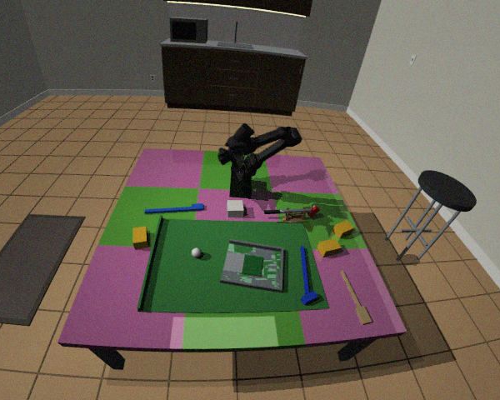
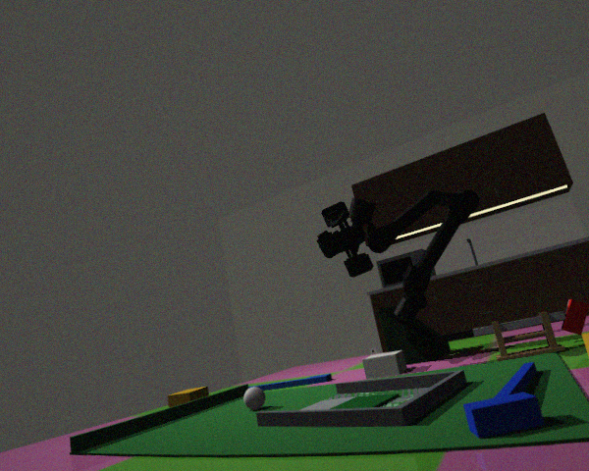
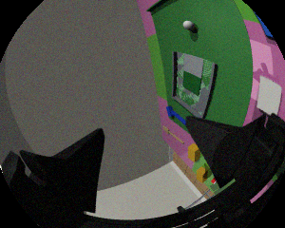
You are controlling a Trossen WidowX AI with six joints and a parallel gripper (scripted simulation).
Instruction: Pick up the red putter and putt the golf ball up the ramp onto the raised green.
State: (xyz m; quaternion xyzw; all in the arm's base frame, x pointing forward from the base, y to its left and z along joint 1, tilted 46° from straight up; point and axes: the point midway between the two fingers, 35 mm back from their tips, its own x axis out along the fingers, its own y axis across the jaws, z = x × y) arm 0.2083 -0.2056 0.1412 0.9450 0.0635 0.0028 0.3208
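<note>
Wide-open, the tool (image 2: 347, 240) (image 3: 145, 127) holds nothing; the gray-walled ramp tray (image 1: 281, 270) (image 2: 330, 418) (image 3: 210, 90) contains green felt (image 1: 253, 265) (image 2: 368, 400) (image 3: 192, 83).

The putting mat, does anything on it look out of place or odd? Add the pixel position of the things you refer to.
Yes. A blue putter (image 1: 305, 275) (image 2: 506, 415) (image 3: 176, 115) lies on the mat (image 1: 177, 284) (image 2: 183, 436) (image 3: 233, 71), just beyond the ramp (image 1: 234, 263) (image 2: 330, 418) (image 3: 194, 63) from the ball (image 1: 196, 252) (image 2: 254, 398) (image 3: 188, 25). It looks stray, since the red putter (image 1: 313, 211) (image 2: 574, 316) sits off the mat.
</note>
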